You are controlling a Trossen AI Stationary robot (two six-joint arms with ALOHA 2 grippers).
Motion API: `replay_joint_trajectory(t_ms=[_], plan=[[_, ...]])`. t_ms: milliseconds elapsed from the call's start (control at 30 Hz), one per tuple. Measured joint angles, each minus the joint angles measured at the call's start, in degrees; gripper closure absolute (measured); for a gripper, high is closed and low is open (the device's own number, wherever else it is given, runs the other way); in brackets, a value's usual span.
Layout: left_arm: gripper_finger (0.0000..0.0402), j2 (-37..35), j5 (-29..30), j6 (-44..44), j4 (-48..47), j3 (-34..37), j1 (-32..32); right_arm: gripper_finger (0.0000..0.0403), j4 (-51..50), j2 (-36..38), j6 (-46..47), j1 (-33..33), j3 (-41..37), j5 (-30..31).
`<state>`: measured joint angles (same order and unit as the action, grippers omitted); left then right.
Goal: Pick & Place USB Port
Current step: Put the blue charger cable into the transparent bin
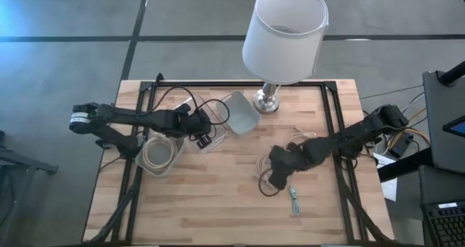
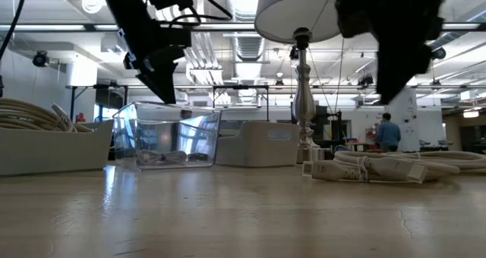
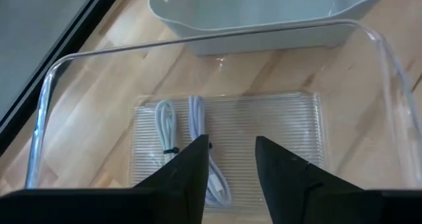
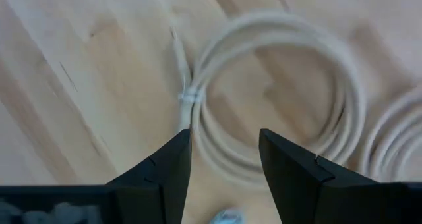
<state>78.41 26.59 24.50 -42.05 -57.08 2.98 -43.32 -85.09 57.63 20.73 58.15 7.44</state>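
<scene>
Two cables already sit in the clear bin (image 3: 46, 112) under my released left gripper (image 3: 232, 159), and my right gripper (image 4: 224, 159), spread and empty, hovers over the coiled cable (image 4: 277, 92) mid-tabletop, so more remain.

A grey floor (image 1: 65, 54) crossed by dark seams surrounds the wooden table (image 1: 225, 196), where a silver-based lamp with a white shade (image 1: 285, 33) stands at the far edge. Beyond it, ceiling strip lights (image 2: 68, 29) and exposed ducts (image 2: 228, 49) span an open hall, with a person in blue (image 2: 388, 131) standing far back.
</scene>
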Motion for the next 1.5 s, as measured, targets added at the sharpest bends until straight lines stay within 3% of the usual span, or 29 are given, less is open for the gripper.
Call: replay_joint_trajectory(t_ms=[567, 733, 900, 1033, 1167, 1333, 1500], plan=[[0.0275, 0.0, -0.2, -0.2, 1.6, 0.0, -0.9, 0.0234, 0.2, -0.2, 38.0, 14.9, -4.8, -1.4], [0.0275, 0.0, -0.2, -5.8, 5.6, 0.0, -0.7, 0.0237, 0.7, -0.2, 39.7, 18.6, -4.9, 3.5], [0.0275, 0.0, -0.3, -8.5, 10.7, 0.0, -0.6, 0.0241, 0.8, -1.1, 47.5, 21.2, -5.4, 5.0], [0.0275, 0.0, -1.8, -10.0, 11.2, 0.0, -0.6, 0.0241, 0.9, -4.1, 49.1, 21.8, -6.0, 2.8], [0.0275, 0.0, -2.5, -10.4, 11.2, 0.0, -0.6, 0.0243, 2.2, -7.4, 49.2, 21.8, -6.0, -3.1], [0.0275, 0.0, -2.7, -9.6, 11.2, 0.0, -0.6, 0.0243, 2.1, -11.9, 51.2, 21.5, -5.9, -1.5], [0.0275, 0.0, -3.3, -9.2, 11.6, 0.1, -0.6, 0.0249, 2.0, -13.4, 46.9, 21.0, -5.4, -2.6]])
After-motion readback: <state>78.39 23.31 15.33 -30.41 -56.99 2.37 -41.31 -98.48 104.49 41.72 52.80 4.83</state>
